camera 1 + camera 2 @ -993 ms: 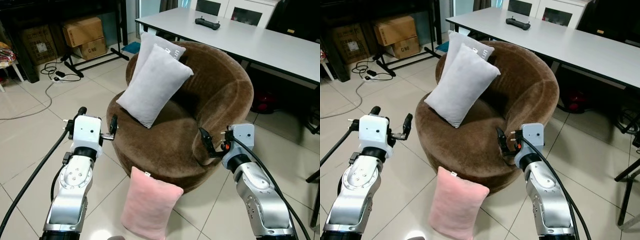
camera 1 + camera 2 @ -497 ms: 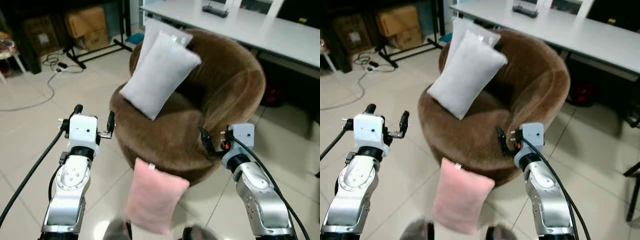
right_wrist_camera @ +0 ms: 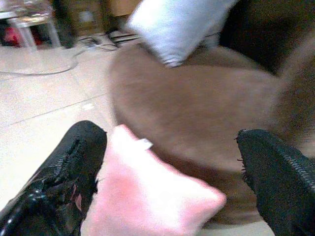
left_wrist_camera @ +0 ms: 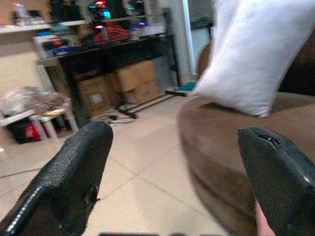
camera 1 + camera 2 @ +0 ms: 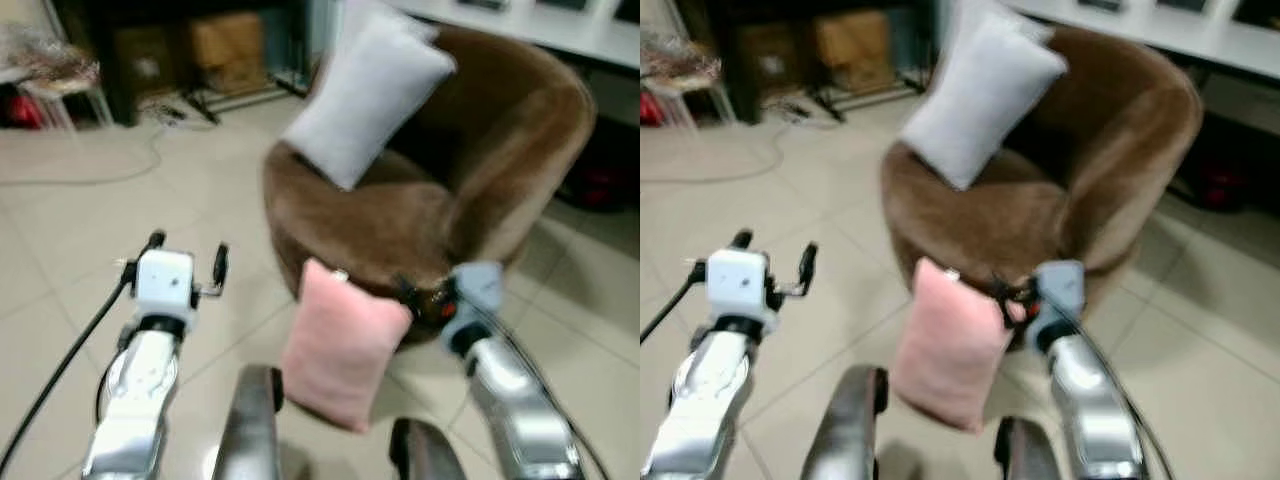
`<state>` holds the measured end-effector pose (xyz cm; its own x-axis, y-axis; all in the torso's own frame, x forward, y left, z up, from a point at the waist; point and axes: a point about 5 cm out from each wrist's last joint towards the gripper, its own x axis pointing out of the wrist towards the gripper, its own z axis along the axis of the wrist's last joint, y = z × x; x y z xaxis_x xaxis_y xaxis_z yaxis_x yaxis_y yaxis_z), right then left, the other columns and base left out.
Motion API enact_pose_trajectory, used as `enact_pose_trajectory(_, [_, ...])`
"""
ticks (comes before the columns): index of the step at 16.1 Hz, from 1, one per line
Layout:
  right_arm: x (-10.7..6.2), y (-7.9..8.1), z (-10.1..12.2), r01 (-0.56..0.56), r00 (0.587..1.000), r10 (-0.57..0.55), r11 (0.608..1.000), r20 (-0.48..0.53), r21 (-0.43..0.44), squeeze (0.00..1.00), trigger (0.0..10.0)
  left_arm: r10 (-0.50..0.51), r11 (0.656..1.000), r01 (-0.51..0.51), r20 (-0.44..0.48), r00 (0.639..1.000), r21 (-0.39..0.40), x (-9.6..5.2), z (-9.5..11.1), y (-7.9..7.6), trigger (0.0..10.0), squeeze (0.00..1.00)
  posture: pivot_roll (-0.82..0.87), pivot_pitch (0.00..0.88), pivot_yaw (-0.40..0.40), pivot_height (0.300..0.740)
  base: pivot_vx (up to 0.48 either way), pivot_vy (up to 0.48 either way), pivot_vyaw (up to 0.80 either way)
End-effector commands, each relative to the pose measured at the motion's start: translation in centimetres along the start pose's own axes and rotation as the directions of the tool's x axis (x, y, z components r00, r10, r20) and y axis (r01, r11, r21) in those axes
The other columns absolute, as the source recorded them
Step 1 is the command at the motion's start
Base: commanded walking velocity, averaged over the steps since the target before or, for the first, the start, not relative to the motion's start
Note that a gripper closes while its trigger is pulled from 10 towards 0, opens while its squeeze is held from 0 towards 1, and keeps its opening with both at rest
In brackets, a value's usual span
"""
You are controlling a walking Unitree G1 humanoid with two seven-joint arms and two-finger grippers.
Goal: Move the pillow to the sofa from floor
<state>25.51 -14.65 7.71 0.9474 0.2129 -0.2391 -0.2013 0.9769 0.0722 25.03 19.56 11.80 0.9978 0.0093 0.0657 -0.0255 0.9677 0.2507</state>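
Pink pillow propped on floor against sofa. Right pincer spread wide near it for grab. Left pincer spread, held aside.

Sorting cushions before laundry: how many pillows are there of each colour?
Pink pillow, leaning on the brown sofa: 1
Grey pillows on the sofa seat, one partly hidden behind the other: 2
Total: 3
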Motion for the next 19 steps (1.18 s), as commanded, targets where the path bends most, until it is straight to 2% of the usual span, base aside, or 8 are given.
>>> enact_pose_trajectory(1, [0.16, -0.53, 1.32, 0.016, 0.999, -0.015, 1.0, 0.05, -0.022, 0.0, 10.0, -0.024, 1.0, 0.025, 0.071, 0.997, -0.008, 0.72, 1.58, -0.4, 10.0, 0.58, 0.07, 0.0, -0.052, 0.566, 0.0, 0.0, 0.0])
enact_pose_trajectory(10, [0.48, -0.66, 1.42, 0.007, 0.999, -0.003, 0.996, 0.046, -0.089, 0.0, 10.0, -0.036, 0.998, 0.039, 0.074, 0.997, -0.041, 0.4, 1.46, -0.49, 10.0, 0.6, 0.08, 0.0, -0.065, 0.566, 0.401, 0.0, 0.0])
enact_pose_trajectory(11, [0.52, -0.67, 1.44, 0.011, 0.999, -0.007, 0.995, 0.046, -0.1, 0.0, 10.0, -0.035, 0.998, 0.038, 0.074, 0.997, -0.041, 0.38, 1.43, -0.45, 10.0, 0.6, 0.08, 0.0, -0.065, 0.566, 0.469, 0.0, 0.8])
enact_pose_trajectory(14, [0.59, -0.7, 1.4, 0.015, 0.999, -0.011, 0.996, 0.045, -0.089, 0.0, 10.0, -0.035, 0.998, 0.038, 0.074, 0.997, -0.042, 0.38, 1.43, -0.41, 10.0, 0.6, 0.08, 0.0, -0.066, 0.566, 0.469, 0.0, 0.78])
enact_pose_trajectory(19, [0.68, -0.74, 1.39, 0.019, 0.999, -0.015, 0.997, 0.048, -0.081, 0.0, 10.0, -0.038, 0.998, 0.041, 0.074, 0.996, -0.04, 0.45, 1.44, -0.42, 10.0, 0.6, 0.08, 0.0, -0.064, 0.566, 0.464, 0.0, 0.0])
